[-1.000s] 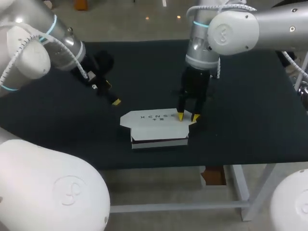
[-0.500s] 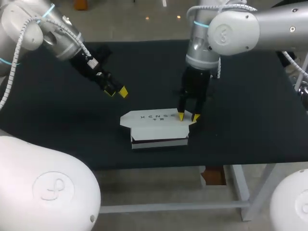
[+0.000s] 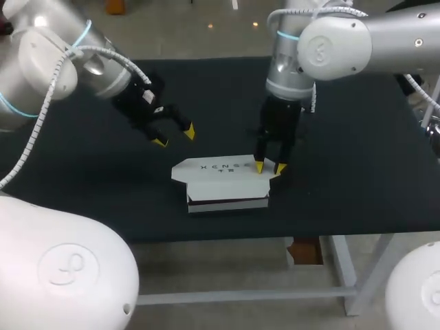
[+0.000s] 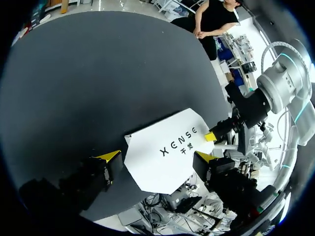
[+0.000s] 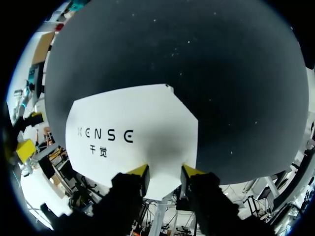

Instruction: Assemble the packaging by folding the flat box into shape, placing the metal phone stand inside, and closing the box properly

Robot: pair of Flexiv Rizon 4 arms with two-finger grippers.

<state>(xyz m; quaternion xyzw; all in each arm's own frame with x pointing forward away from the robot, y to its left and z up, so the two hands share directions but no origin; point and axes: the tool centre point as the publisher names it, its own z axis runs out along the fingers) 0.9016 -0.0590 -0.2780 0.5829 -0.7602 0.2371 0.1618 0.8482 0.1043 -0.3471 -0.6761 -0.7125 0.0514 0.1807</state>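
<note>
Head view: the white box is lying on the black table with its lid down flat, directly under the right gripper. That gripper's fingers are standing slightly apart, gripping nothing, both yellow tips resting on the lid at the end farthest from the left gripper, which is hovering with fingers spread wide and empty, the box just ahead of it, untouched

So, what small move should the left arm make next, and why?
Probably lower the left gripper onto the left end of the box. Its fingers are open and hang above the table behind that end, touching nothing, while the right gripper rests on the right end; the left flap juts out.
</note>
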